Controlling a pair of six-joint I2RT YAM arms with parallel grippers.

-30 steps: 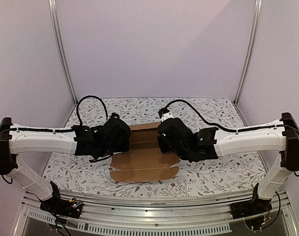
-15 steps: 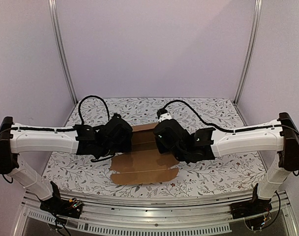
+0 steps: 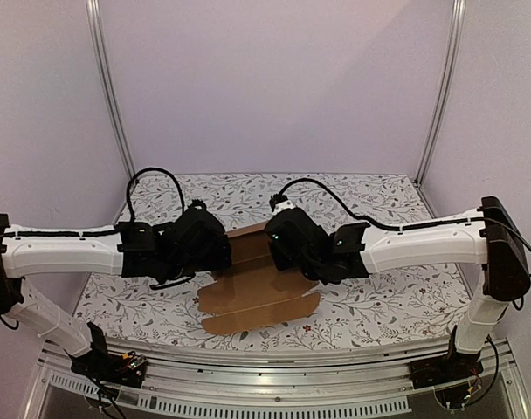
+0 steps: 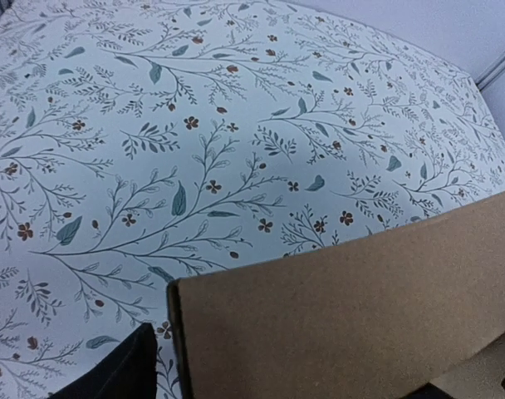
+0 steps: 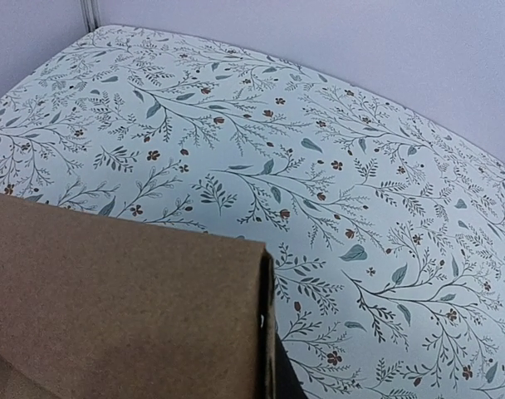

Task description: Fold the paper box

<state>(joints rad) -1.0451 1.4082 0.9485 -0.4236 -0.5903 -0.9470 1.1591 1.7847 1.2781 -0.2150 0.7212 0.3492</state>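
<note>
1. lilac walls (image 3: 274, 87) and two metal corner posts (image 3: 108, 96) close in a table (image 3: 379, 305) covered with a floral cloth. we only get that whole layout from the top camera.
2. from up there the paper box (image 3: 257, 297) is a brown die-cut sheet in the middle of the table, between the two arms, with its near flaps down on the cloth.
3. the left gripper (image 3: 220, 253) and right gripper (image 3: 279, 249) sit over the sheet's far corners. their black bodies hide the fingers and the board's far corners, so we can't read the jaws from above.
4. the left wrist cam fills that in. one dark finger (image 4: 128, 370) sits low left, just off the raised board edge with a sliver of cloth showing between. we'd call that pincer released, its jaws spread either side of the flap.
5. on the right wrist cam a raised flap fills the lower left, and a dark finger (image 5: 279, 374) lies right along its end edge. that pincer is clenched on the board.
6. black cables (image 3: 152, 179) loop up behind each wrist, only visible from the top.
</note>
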